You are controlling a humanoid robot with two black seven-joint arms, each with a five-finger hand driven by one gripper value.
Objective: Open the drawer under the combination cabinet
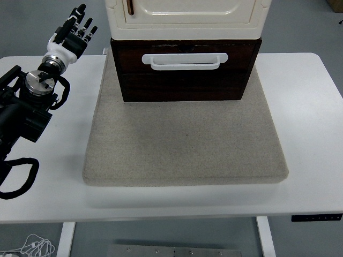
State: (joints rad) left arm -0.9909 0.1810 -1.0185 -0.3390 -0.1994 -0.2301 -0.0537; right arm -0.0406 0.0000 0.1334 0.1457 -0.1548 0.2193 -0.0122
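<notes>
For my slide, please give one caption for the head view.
Left robot hand open beside the cabinet; dark drawer with white handle closed.

One white table (48,182) carries one grey mat (182,144). On the mat's far part stands one cream cabinet (187,19) over one dark brown drawer (185,80), which has one white handle (185,61). One robot hand (72,35) shows at the far left. Under the near edge, two table legs (66,238) appear, and what may be one cable bundle (32,247), though it is small.
</notes>
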